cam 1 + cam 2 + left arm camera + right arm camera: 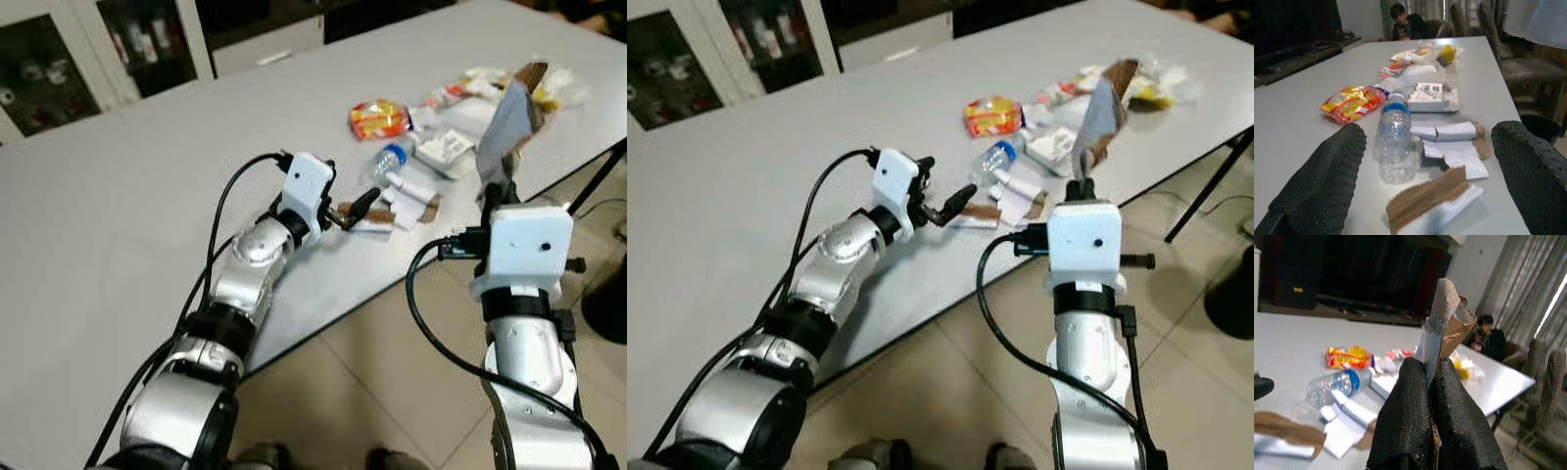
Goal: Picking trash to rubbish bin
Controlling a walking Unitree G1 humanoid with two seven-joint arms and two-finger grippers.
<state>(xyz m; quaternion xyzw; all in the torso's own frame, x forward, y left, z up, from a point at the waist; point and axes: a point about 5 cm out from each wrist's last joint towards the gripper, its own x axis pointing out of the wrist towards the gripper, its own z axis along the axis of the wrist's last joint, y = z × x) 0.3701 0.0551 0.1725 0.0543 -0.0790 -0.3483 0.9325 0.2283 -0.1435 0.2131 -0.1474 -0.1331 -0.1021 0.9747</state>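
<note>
Right gripper (1425, 396): your two black fingers are pressed together on a torn piece of brown and grey cardboard (509, 122), held upright over the table edge, beside the trash pile.
Left gripper (355, 211): your fingers stand apart, low over the grey table (127, 215), with the nearest scrap between them and not touched.
Nearest scrap: a brown and white paper piece (1432, 200) lies flat just before the left fingertips; its near end is cut off by the picture edge in the left wrist view.
Trash pile: a clear plastic bottle (1395, 139) with a blue label band lies on its side; next to it white folded papers (1449, 144), a white box (1431, 95) and an orange snack bag (1352, 102).
Hard to make out: the far heap (1422, 55) of white and yellow wrappers is blurred, you cannot tell the single pieces.
Hidden: in the head views the held cardboard covers part of the far trash.
Wrist views add: a person (1491, 340) sits at the far end of the table, near chairs (1508, 44); the head views show only a bit of the person.
Head views add: a glass-door cabinet (59, 59) stands behind the table, and a tiled floor (392, 392) lies under the right arm.
</note>
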